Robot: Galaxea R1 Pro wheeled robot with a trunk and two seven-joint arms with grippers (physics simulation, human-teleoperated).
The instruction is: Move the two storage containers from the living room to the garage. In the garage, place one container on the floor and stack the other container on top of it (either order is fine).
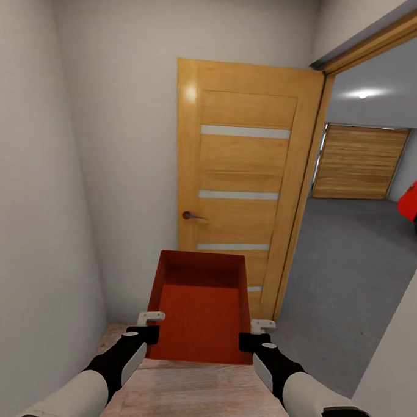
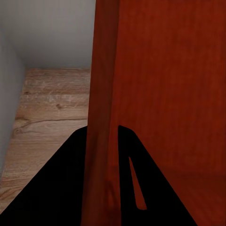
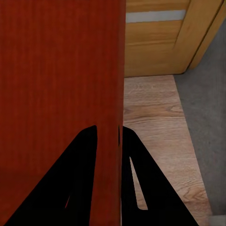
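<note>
One orange-red storage container (image 1: 200, 306) hangs in front of me, open top up, carried between both arms. My left gripper (image 1: 148, 327) is shut on its left wall (image 2: 101, 117), one finger on each side. My right gripper (image 1: 255, 334) is shut on its right wall (image 3: 120, 94) the same way. Through the doorway at the right lies the garage with its dark grey concrete floor (image 1: 345, 283) and a wide door of wooden slats (image 1: 359, 161).
I stand in a narrow hallway with pale walls and light wood-plank flooring (image 1: 204, 398). An open wooden door (image 1: 243, 180) with glass strips stands straight ahead against the wall. A red car (image 1: 416, 204) is parked at the garage's right edge.
</note>
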